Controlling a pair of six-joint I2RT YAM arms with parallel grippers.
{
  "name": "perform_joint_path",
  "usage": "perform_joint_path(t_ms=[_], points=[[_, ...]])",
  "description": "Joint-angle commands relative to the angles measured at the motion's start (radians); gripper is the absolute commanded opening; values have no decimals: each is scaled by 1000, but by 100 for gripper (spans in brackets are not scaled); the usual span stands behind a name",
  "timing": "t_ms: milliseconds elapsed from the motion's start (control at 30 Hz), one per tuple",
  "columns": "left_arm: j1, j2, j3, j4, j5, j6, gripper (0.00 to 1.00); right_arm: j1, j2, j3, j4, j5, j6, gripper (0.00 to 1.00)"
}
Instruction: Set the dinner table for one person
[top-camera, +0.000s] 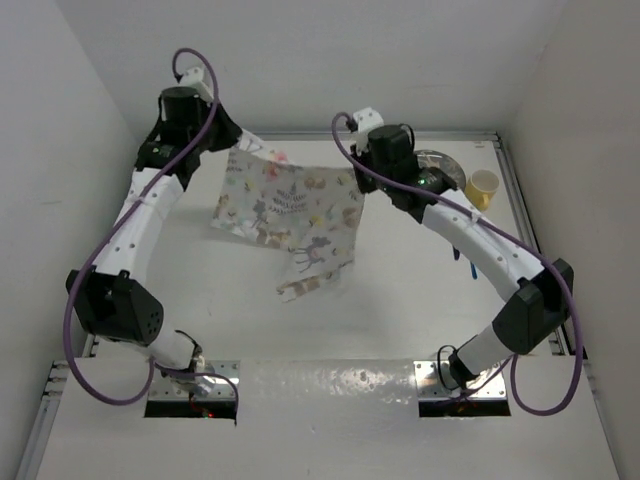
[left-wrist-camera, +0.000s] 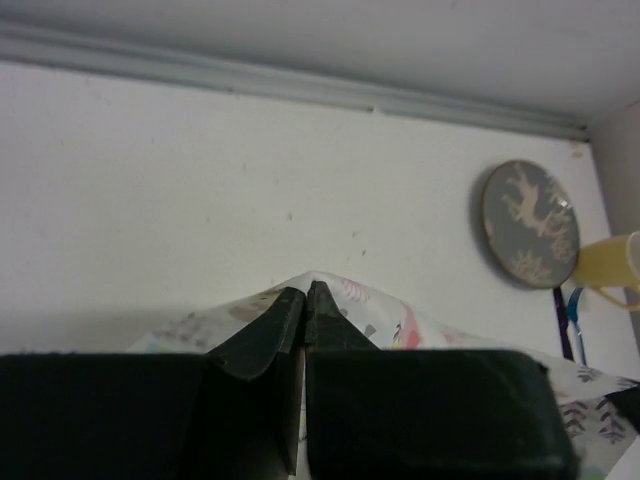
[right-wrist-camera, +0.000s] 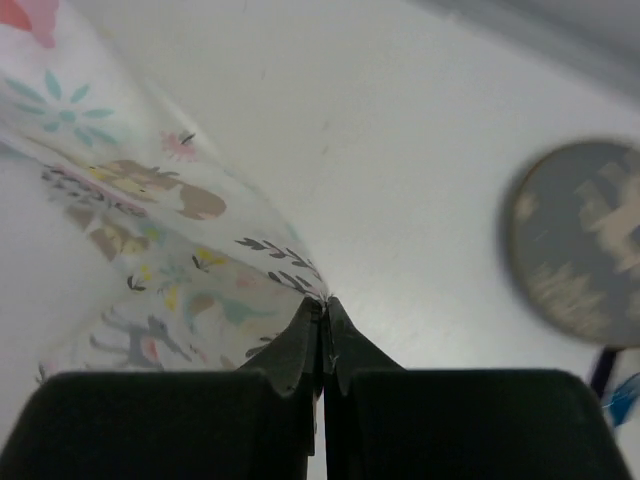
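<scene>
Left gripper (left-wrist-camera: 306, 300) and right gripper (right-wrist-camera: 323, 310) each pinched tight on a cloth (top-camera: 290, 205) corner; full draped span overhead only.

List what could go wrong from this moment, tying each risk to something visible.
1. Both pairs of jaws are shut on just the corner tips of the cloth; a corner might slip free and the cloth drop.
2. Its lower part hangs folded toward the table, so it may land creased.
3. The right arm is close to the plate and cup; a swing could knock them.
</scene>
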Motion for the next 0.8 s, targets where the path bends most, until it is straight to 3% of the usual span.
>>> perform_joint_path(t_ms=[0,200,300,400,467,500,567,667,767], points=[[33,-54,107,-37,42,16,0,-6,-44,174,42,117,-245,0],[76,-169,130,-50,35,46,0,-6,-157,143,90,1,-331,0],[76,-257,17,-42,5,56,0,-3,-226,11,68,-141,-336,0],[76,-430,-200,-28,-18,37,0,6,-312,-132,-29,-293,-336,1],[76,-503,-381,4,-36,23,0,25,-339,-202,-103,-368,-336,10],[78,-559,-476,-13,-66,20,0,43,-337,-219,-178,-395,-330,30],[78,-624,-553,-54,-87,16,0,48,-339,-285,-220,-465,-272,55],[78,-672,-667,-117,-97,-1,0,48,-387,-408,-171,-472,-165,63],[77,-764,-739,-183,-162,-53,0,46,-432,-469,-73,-337,-83,64]])
